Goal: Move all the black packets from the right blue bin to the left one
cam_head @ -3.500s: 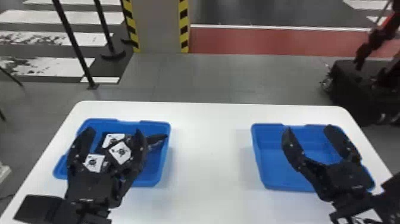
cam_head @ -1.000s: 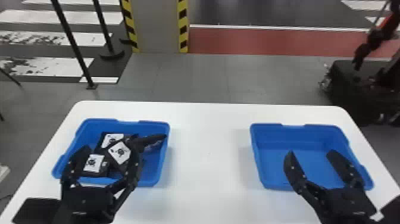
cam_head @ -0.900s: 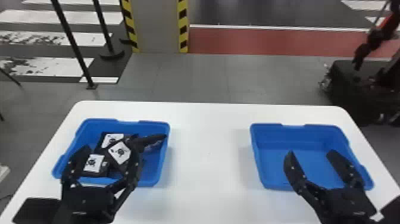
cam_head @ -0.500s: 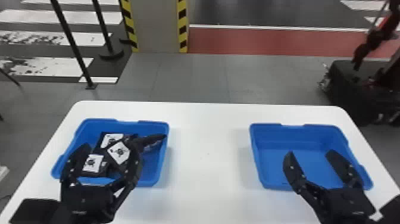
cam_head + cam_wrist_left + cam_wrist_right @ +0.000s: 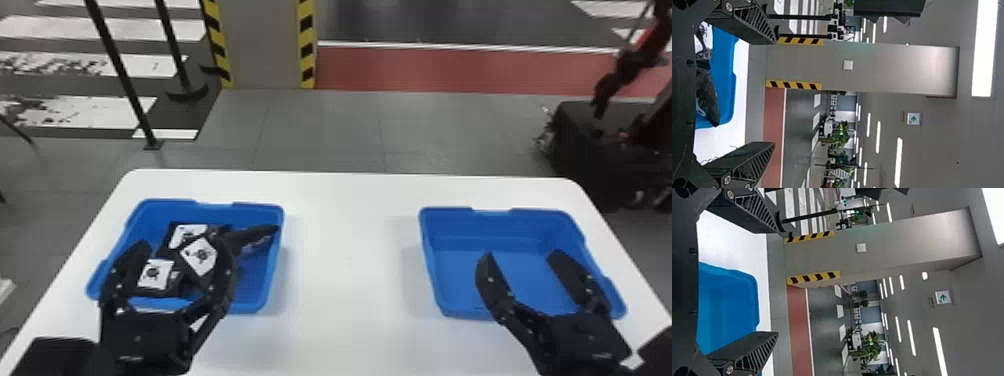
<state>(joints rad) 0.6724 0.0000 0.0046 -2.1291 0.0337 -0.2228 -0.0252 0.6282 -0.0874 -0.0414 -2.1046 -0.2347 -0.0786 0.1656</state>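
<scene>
Over the near side of the left bin point(image 5: 245, 307), your left gripper point(image 5: 181, 242) stands with its fingers spread apart, gripping nothing. Just beyond and below its fingers in the head view lie the black packets point(image 5: 201, 255), the task's goods, in a loose, overlapping heap with white labels facing up. They presumably sit so because they are dropped in rather than stacked; the order asks only for the correct bin. One dark packet point(image 5: 259, 236) slants towards the bin's right wall, which probably props it.

Over the right bin point(image 5: 525, 272), your right gripper point(image 5: 520, 254) is likewise open and holds nothing. Between its fingers you see bare blue floor. All the packets you can make out are in the left bin, so the transfer appears complete, though the gripper hides part of the right bin.

Farther out, the white table point(image 5: 345, 300) carries both bins well apart, likely so each arm has room to work. You would be advised to lift both arms straight clear, as a low sweep could catch a rim.
</scene>
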